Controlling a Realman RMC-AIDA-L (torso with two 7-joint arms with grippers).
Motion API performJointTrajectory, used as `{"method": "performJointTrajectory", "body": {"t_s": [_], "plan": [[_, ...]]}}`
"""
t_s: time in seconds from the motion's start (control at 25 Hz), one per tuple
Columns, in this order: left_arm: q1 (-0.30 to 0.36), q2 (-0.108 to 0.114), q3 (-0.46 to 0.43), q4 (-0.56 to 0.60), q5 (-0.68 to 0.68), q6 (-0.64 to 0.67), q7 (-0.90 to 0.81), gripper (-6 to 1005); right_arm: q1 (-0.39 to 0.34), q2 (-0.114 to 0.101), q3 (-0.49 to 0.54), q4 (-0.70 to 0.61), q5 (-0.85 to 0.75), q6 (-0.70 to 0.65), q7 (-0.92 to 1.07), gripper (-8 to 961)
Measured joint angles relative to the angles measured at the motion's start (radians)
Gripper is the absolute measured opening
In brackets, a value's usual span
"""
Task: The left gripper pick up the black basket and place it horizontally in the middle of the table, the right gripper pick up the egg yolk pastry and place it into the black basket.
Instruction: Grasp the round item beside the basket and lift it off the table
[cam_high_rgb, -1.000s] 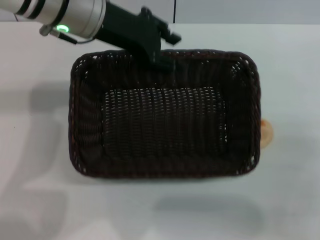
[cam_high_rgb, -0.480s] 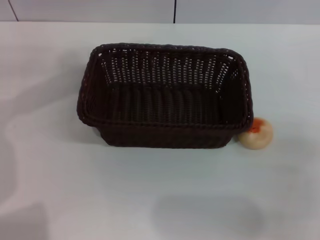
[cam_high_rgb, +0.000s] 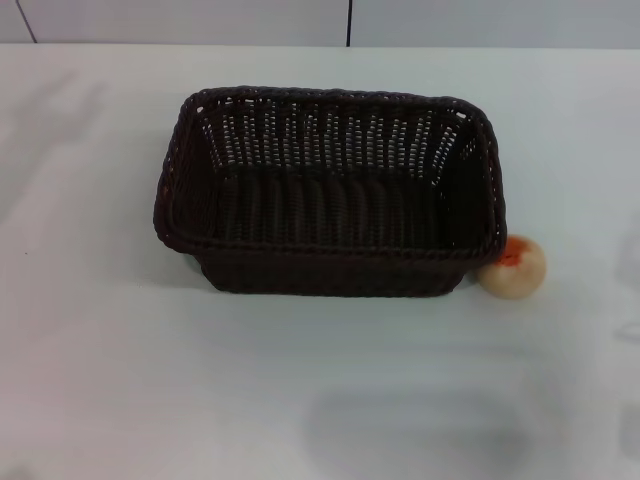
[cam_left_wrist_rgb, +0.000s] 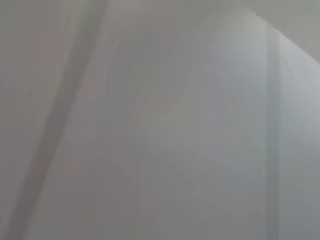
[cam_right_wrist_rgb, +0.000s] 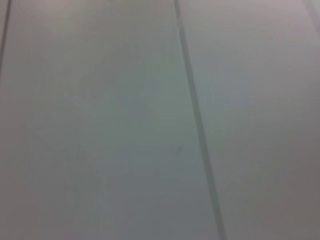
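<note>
White bench (cam_high_rgb: 110, 380) carries the black basket (cam_high_rgb: 330, 190) lengthwise at its middle, seemingly placed, with the egg yolk pastry (cam_high_rgb: 512, 267) touching its right near corner, so next the right hand, unseen like the left, must reach that pastry.

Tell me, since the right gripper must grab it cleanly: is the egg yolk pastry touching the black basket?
Cannot tell. In the head view the egg yolk pastry sits tight against the black basket at its right near corner, its edge tucked under the rim, with no gap or contact plainly visible.
</note>
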Motion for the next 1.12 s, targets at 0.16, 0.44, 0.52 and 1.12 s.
{"method": "performJointTrajectory", "body": {"t_s": [0.16,0.44,0.52,1.12], "plan": [[0.006,-0.001,-0.067,0.198,-0.117,-0.059,0.145,515,0.003,0.0,-0.044,0.018,0.001,0.109,0.005,501],[0.01,-0.003,-0.171,0.409,-0.165,-0.141,0.369,512,-0.025,0.001,-0.059,0.048,0.004,0.216,0.005,501],[0.012,-0.004,-0.182,0.429,-0.171,-0.152,0.393,512,-0.034,0.002,-0.062,0.054,0.011,0.235,0.006,501],[0.036,-0.003,-0.208,0.48,-0.171,-0.197,0.508,508,0.012,0.003,-0.125,0.02,0.107,0.371,0.037,500]]}}
